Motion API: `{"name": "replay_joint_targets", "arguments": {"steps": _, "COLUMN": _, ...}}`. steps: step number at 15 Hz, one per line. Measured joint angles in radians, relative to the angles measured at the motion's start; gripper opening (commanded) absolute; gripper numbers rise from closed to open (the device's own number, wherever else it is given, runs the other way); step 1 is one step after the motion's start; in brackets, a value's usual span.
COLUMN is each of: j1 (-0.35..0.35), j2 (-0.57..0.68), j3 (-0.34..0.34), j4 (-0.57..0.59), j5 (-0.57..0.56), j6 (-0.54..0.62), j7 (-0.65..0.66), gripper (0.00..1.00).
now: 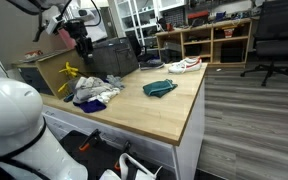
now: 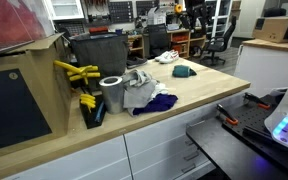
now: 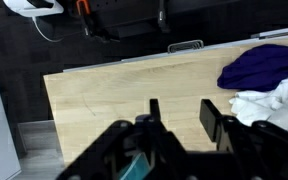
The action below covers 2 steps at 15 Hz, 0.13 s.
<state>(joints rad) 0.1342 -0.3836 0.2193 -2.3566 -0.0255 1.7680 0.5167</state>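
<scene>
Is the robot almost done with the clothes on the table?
Nothing looks put away: the clothes pile, teal cloth and white shoe still lie on the table. The claw hangs open and empty above the wood, beside the purple cloth.

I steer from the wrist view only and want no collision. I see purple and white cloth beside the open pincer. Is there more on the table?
Observer: Yes, a teal cloth lies apart from the cloth pile.
Operator: Is anything hard near the pile?
Observer: A grey metal cylinder stands upright beside it.
Operator: And the pincer?
Observer: The pincer hangs above the table, touching nothing.
</scene>
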Motion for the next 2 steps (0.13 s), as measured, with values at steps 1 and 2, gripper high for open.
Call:
{"name": "replay_joint_targets", "arguments": {"steps": 1, "j1": -0.001, "j2": 0.0, "j3": 0.0, "j4": 0.0, "j5": 0.0, "j6": 0.0, "j7": 0.0, "gripper": 0.48}}
{"name": "replay_joint_targets", "arguments": {"steps": 2, "j1": -0.001, "j2": 0.0, "j3": 0.0, "j4": 0.0, "j5": 0.0, "j6": 0.0, "j7": 0.0, "gripper": 0.48}}
